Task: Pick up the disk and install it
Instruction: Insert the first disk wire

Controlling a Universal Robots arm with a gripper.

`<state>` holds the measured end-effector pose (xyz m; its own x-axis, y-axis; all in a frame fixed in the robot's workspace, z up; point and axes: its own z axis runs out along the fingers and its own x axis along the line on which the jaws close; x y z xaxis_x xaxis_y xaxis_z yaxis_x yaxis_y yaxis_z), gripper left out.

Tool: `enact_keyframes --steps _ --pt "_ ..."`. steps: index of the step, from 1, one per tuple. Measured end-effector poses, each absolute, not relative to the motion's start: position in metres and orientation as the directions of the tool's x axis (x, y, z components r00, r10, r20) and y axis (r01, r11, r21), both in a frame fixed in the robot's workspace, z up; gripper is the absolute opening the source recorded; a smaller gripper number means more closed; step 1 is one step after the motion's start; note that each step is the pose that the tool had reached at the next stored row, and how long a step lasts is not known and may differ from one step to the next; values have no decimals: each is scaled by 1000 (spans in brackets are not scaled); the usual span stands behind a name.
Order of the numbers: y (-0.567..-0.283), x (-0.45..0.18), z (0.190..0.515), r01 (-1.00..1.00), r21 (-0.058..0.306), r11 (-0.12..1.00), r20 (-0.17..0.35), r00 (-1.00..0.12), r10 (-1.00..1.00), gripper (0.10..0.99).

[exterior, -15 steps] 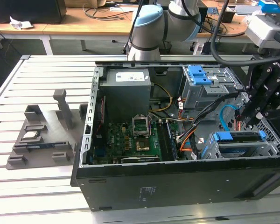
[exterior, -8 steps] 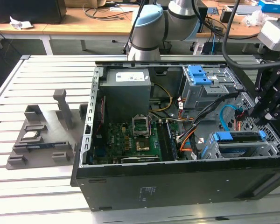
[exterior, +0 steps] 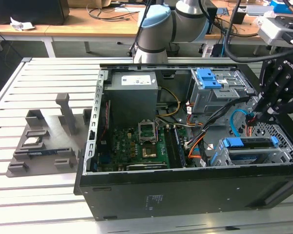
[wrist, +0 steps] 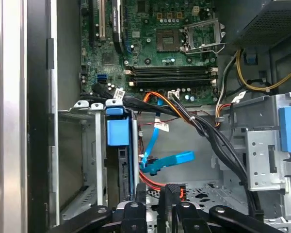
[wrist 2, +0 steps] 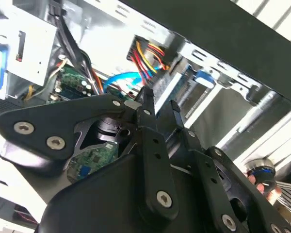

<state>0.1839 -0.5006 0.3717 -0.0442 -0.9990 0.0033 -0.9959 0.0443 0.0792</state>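
Observation:
The disk [exterior: 249, 147] sits in the drive cage at the near corner of the open computer case, on the exterior view's right, its blue carrier frame on top. In the first wrist view the disk [wrist: 131, 153] stands edge-on in the cage slot, blue frame towards me. My gripper [exterior: 259, 116] hangs above the case just behind the cage, clear of the disk. Both wrist views show its black fingers [wrist 2: 146, 116] part open with a gap between them. Nothing is held in my gripper [wrist: 155, 196].
A grey power-supply box [exterior: 134, 90] and the green motherboard [exterior: 146, 144] fill the case's left half in the exterior view. Black, orange and blue cables [wrist: 169, 161] run beside the cage. An empty bay [wrist: 77, 160] adjoins the disk's slot. A grey fixture [exterior: 44, 141] lies on the slatted table at the exterior view's left.

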Motion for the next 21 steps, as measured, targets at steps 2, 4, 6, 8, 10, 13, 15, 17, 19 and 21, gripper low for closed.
enact_keyframes --steps 2,4,6,8,10,13,15,17,19,21 --pt "-494 186 370 -996 79 45 4 -44 -999 302" --pt "-493 189 368 -996 79 47 7 -47 -999 302" --pt "-493 191 365 -996 79 49 7 -49 -999 302" --pt "-493 192 362 -996 79 51 7 -50 -999 302" --pt "-493 193 360 -996 79 51 8 -51 -999 302" --pt "-493 193 357 -995 79 53 12 -52 -999 302" --pt "-493 193 355 -995 79 54 15 -53 -998 302" --pt "-493 193 354 -995 78 55 18 -54 -998 302" --pt "-493 193 354 -995 78 56 18 -55 -998 302" --pt "-493 193 354 -995 78 56 18 -54 -998 290"
